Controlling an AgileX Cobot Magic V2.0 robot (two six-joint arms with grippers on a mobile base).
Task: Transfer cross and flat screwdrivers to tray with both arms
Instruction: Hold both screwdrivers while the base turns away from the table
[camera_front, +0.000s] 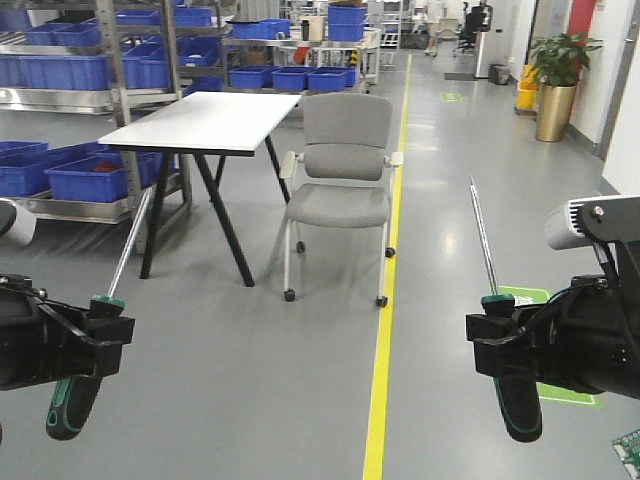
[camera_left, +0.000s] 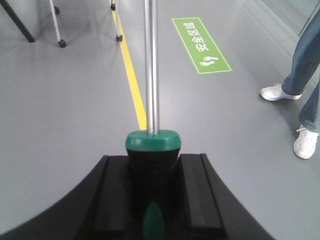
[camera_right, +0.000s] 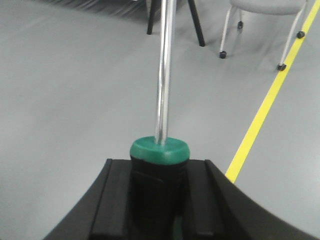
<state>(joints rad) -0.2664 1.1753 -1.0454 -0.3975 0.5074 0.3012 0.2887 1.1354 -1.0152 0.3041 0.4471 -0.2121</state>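
Left screwdriver (camera_front: 75, 400) is clamped in the left gripper (camera_front: 98, 335), closed on the black handle just under the green collar. The shaft points up and slightly right, and the butt hangs below. Right screwdriver (camera_front: 520, 395) sits the same way in the right gripper (camera_front: 500, 335), with the shaft up and leaning slightly left. Both are in the air over the floor (camera_front: 300, 400), well apart, one per arm. Wrist views agree: pads (camera_left: 192, 190) are tight on either side of each handle. Tray isn't in any view, so can't tell which way it lies or which arm is nearer. My read: pickup done, carry and release remain. Long axes are near vertical, so each likely needs tipping flat before release.
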